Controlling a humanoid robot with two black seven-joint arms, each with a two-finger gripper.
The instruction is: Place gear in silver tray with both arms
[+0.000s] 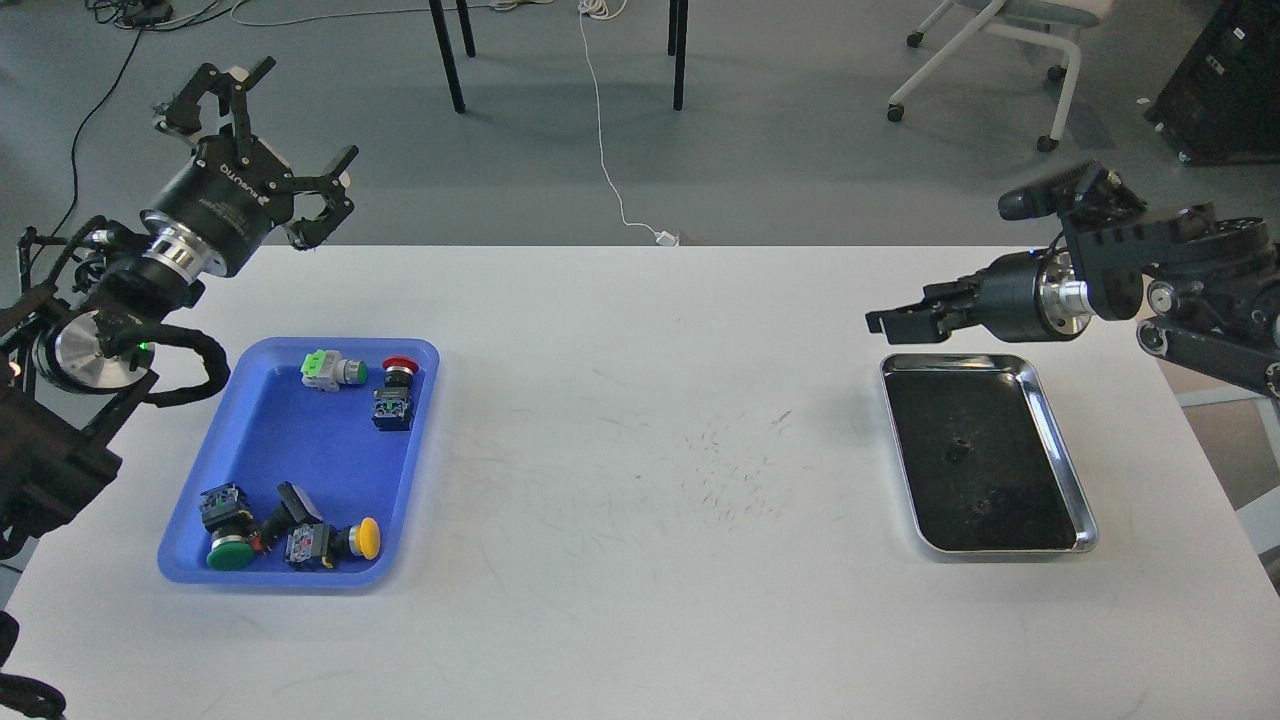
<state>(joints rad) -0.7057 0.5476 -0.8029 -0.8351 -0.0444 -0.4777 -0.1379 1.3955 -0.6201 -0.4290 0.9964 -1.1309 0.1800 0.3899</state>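
Note:
The silver tray (1063, 441) lies at the right of the white table, and its dark bottom holds only reflections. My right gripper (898, 318) points left, steeply down, over the tray's far left corner; its fingers are dark and side-on. My left gripper (272, 135) is open and empty, raised beyond the table's far left edge, behind the blue tray (268, 440). The gear lies in the blue tray: a green-and-white switch (330, 370), a red button (399, 367), a green button (227, 551), a yellow button (368, 538) and other dark switch parts.
The white table (640, 480) carries the two trays, one at each side. Beyond its far edge are chair legs (448, 55), a white cable (605, 150) on the floor and a wheeled chair (985, 60).

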